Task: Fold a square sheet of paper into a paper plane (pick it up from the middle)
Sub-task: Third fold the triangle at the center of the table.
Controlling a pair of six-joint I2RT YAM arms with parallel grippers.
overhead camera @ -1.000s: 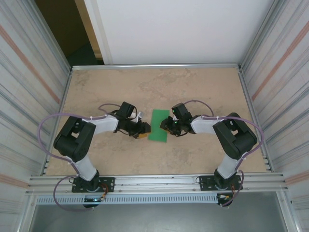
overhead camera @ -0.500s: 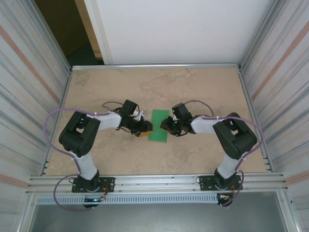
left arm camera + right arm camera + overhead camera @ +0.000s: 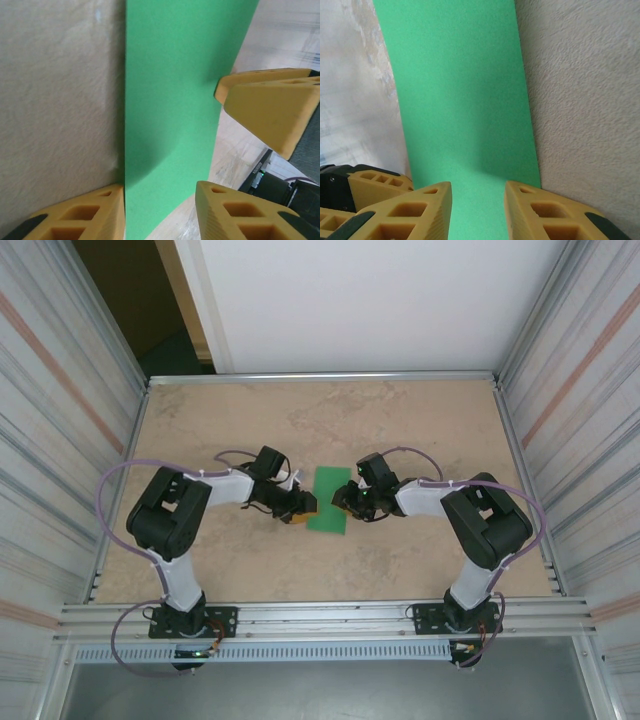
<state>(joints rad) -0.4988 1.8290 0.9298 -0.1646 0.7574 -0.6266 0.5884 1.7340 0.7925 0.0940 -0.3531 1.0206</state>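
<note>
The sheet of paper (image 3: 329, 500) is bright green and lies flat mid-table as a narrow rectangle, long side running away from me. My left gripper (image 3: 301, 507) sits low at its near left edge and my right gripper (image 3: 346, 502) at its right edge, facing each other. In the left wrist view the paper (image 3: 175, 75) runs between the open yellow fingers of the left gripper (image 3: 159, 200), and the right gripper's fingers (image 3: 270, 105) show beyond it. In the right wrist view the right gripper (image 3: 478, 192) stands open over the paper (image 3: 455, 75). No plane shape shows.
The beige table (image 3: 400, 420) is boxed in by ribbed metal walls on the left (image 3: 60, 440) and right (image 3: 580, 440), with a white panel at the back. An aluminium rail (image 3: 320, 618) holding both arm bases runs along the near edge.
The left arm's elbow has swung inward and the left gripper has edged right, closer to the paper's left edge. The right arm and the paper have not moved.
</note>
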